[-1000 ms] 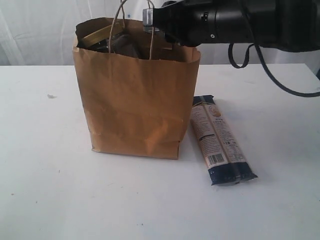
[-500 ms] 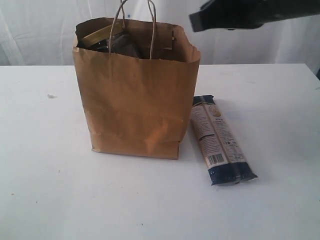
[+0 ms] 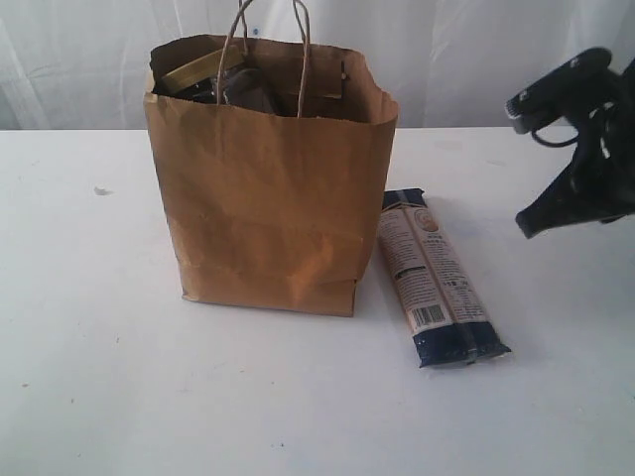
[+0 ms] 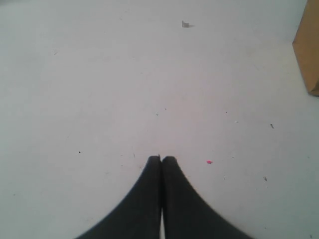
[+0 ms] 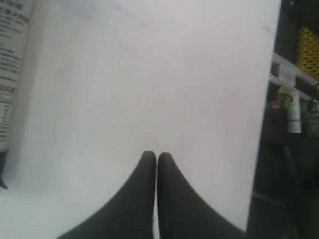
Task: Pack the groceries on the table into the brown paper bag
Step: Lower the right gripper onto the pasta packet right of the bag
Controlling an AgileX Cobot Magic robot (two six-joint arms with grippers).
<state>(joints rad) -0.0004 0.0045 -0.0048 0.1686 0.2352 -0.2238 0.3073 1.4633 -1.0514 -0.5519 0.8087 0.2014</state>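
Note:
The brown paper bag (image 3: 270,188) stands upright on the white table (image 3: 99,377), with a gold-lidded jar (image 3: 193,71) and dark items showing above its rim. A long dark-blue noodle packet (image 3: 434,276) lies flat on the table just right of the bag; its edge also shows in the right wrist view, the noodle packet (image 5: 11,59). My right gripper (image 3: 526,226) hangs at the far right above the table, shut and empty, its tips (image 5: 157,155) together. My left gripper (image 4: 161,159) is shut over bare table, with a corner of the bag (image 4: 308,50) off to one side.
A small grey crumb (image 3: 100,190) lies on the table left of the bag, seen too as the crumb (image 4: 185,24). The table's edge (image 5: 264,114) runs close beside the right gripper, with shelving (image 5: 296,94) beyond it.
The right arm has pulled away from above the bag's opening, swung right and dropped to the far right side. Its jaws have closed. Bag and noodle packet have not moved.

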